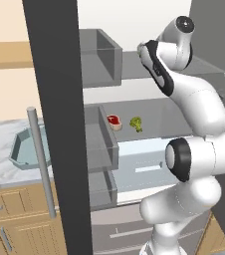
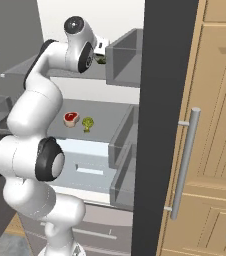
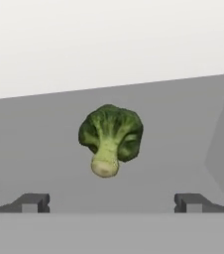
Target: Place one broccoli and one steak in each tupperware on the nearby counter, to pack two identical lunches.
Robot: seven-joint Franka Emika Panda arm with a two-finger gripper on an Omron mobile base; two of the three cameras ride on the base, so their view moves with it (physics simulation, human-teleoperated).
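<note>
A: Where is the hand (image 3: pixel 112 202)?
B: In the hand view its 2 dark fingertips (image 3: pixel 32 202) sit wide apart at lower left and lower right, holding nothing. Between and above them, at centre frame, 1 broccoli (image 3: pixel 110 138) lies on a grey shelf (image 3: pixel 183 114), stalk toward the camera. Open grey floor lies on both sides of it; the shelf's back edge crosses the upper half of the frame and a grey side wall rises at the right edge.

A: And from the base?
B: In the right base view the hand is at upper centre, just left of a grey bin (image 2: pixel 125 56), with a dark green bit at its tip that I take for that broccoli. In the left base view the arm (image 1: pixel 194 114) hides the hand itself.

A: What do the base views add?
B: A lower shelf (image 1: pixel 159 117) at mid-frame carrying 1 steak (image 1: pixel 114 122) and a second broccoli (image 1: pixel 136 123), near each other but apart, with bare room to their right. The left base view also shows the teal tupperware (image 1: pixel 27 149) on the marbled counter (image 1: pixel 0 164) at centre left, past the dark door edge (image 1: pixel 59 124) and its metal handle (image 1: pixel 41 159). The right base view shows wooden cabinet fronts (image 2: pixel 220 125) at right.

A: The arm's pose?
B: It rises from the bottom, bulges out at mid-frame, then folds at the top toward the upper shelf.
</note>
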